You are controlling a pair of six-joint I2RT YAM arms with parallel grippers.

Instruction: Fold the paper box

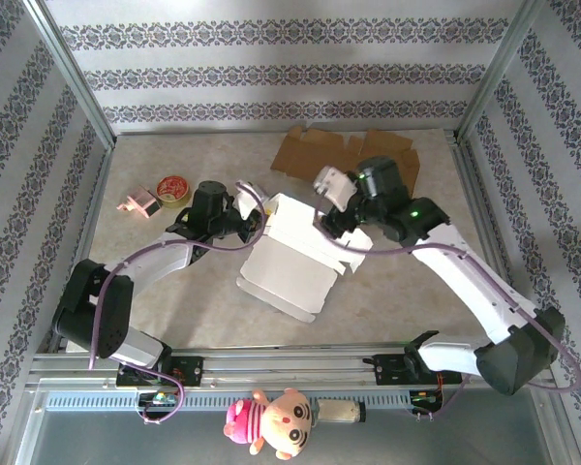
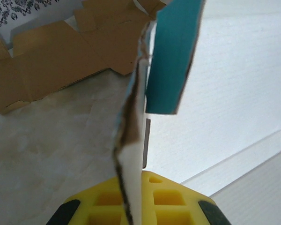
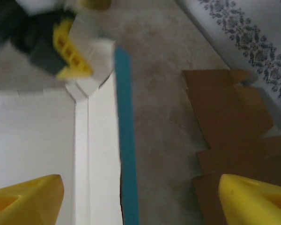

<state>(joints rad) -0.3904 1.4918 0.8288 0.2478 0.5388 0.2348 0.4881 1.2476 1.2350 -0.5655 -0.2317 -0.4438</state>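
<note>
A: Where's the box (image 1: 289, 260)?
B: Centre frame, white, half open. Left gripper (image 2: 135, 199) pinches its flap (image 2: 131, 150); right gripper (image 3: 140, 187) gapes over it.
A: Handling?
B: Light, thin card, probably creases easily. Grip near folds.

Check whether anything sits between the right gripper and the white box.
Nothing visible does. The right gripper hangs open directly over the box, above its blue-edged wall. The brown cardboard lies flat off to the side, and the left gripper pinches a corner flap.
</note>
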